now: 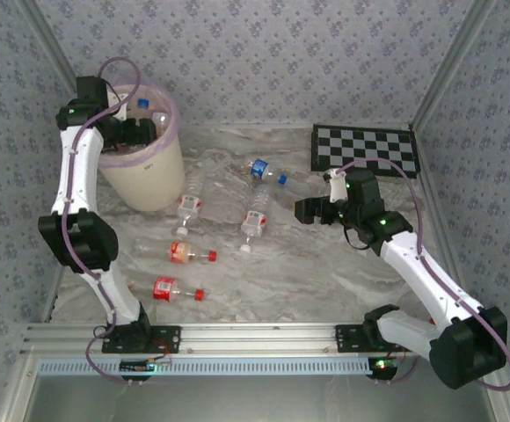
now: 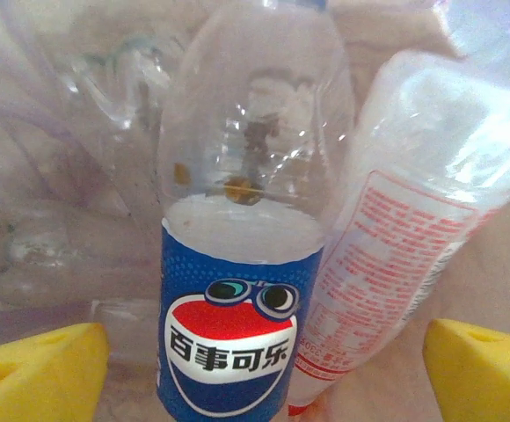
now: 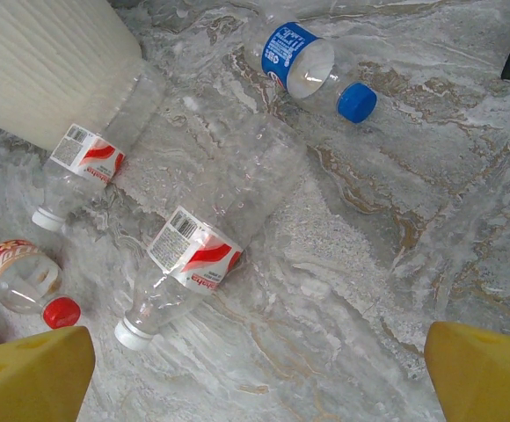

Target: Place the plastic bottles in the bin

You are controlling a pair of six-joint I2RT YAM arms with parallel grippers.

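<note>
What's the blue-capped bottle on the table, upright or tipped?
Tipped: the blue-capped bottle lies on its side on the table, cap on.

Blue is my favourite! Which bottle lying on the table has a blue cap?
The blue-labelled bottle nearest the checkerboard; the others have red or white caps.

Five plastic bottles are counted on the table: two red-capped bottles, two white-capped bottles and one blue-capped bottle. Among these five, four red labels and one blue label are counted. One bin is seen, and inside it at least two further bottles are made out — one blue-labelled bottle and one red-printed bottle; a full tally there cannot be told. One checkerboard is counted.
</note>
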